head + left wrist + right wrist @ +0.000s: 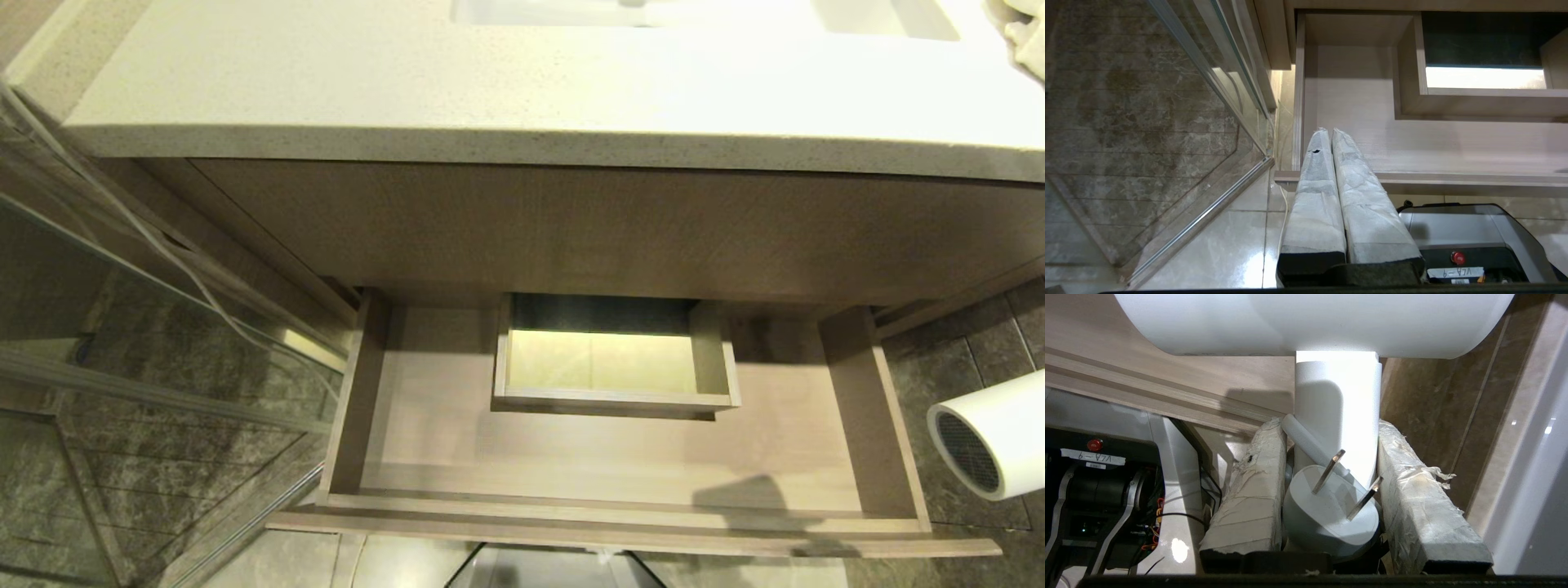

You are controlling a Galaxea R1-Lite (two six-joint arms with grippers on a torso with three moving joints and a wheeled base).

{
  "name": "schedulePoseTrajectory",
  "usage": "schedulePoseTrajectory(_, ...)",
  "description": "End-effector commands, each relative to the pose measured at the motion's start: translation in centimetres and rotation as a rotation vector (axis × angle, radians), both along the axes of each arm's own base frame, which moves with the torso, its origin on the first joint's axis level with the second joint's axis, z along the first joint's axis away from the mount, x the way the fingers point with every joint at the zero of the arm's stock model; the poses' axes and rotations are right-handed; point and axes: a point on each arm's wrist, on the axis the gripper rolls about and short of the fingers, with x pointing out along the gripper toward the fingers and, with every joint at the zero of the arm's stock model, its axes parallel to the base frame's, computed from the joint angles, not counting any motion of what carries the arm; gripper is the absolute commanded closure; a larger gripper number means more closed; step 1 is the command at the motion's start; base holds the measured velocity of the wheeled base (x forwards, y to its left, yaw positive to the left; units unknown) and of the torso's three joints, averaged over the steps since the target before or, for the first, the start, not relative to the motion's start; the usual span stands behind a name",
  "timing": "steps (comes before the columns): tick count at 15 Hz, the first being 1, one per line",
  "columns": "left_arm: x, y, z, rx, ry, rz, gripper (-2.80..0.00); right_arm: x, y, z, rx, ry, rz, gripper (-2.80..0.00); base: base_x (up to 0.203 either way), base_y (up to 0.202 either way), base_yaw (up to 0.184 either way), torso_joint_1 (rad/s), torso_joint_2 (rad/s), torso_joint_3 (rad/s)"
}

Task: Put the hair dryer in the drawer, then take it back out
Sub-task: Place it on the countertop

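Note:
The tan wood drawer stands pulled out below the vanity, with a rectangular cutout in its floor and nothing lying in it. The white hair dryer shows at the right edge of the head view, beyond the drawer's right side, its dark mesh grille facing left. In the right wrist view my right gripper is shut on the hair dryer's handle, barrel above, with its white plug wedged between the taped fingers. My left gripper is shut and empty, over the drawer's front left corner.
A pale stone countertop with a sink overhangs the drawer. A glass shower panel with a metal rail stands at the left. Dark tiled floor lies right of the drawer. My own base is just before the drawer front.

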Motion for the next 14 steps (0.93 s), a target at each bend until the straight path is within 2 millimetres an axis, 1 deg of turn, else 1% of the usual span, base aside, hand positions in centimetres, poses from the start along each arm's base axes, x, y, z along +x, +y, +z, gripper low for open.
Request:
schedulePoseTrajectory(1,0.01,0.00,-0.04,0.000,0.001,-0.001,0.00,-0.19,0.07,-0.23,-0.003,-0.002,0.002,0.00,0.000,0.000,0.000,0.307,-0.57,-0.264)
schedulePoseTrajectory(7,0.01,0.00,-0.04,0.000,0.001,0.000,0.00,-0.25,0.09,-0.65,-0.006,-0.011,0.002,0.00,0.000,0.000,0.000,0.311,-0.58,-0.274)
schedulePoseTrajectory(14,0.00,0.00,0.00,0.000,0.000,0.000,0.00,-0.31,0.11,-0.95,-0.009,-0.019,0.003,0.00,0.000,0.000,0.000,0.196,-0.37,-0.178)
